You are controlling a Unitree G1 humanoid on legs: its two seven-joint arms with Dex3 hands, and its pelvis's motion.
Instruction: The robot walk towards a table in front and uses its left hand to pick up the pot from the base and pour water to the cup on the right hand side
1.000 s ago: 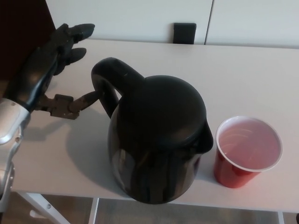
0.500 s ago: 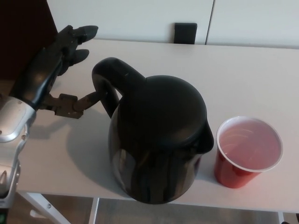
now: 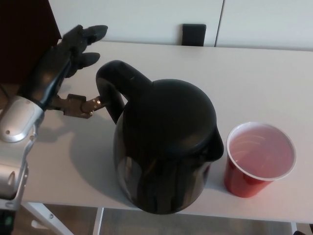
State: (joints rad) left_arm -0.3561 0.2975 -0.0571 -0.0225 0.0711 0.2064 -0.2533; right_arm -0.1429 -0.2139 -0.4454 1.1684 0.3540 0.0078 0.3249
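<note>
One left hand (image 3: 66, 63), fingers (image 3: 90, 33) spread wide and holding nothing, hovers beside the black pot (image 3: 166, 147) handle.

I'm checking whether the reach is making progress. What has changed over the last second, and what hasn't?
The left hand has moved right and slightly up, closing on the pot; its thumb tip now sits right by the handle, with the fingers open above. Nothing is grasped yet. The pot, the red cup and the table stayed as they were.
</note>
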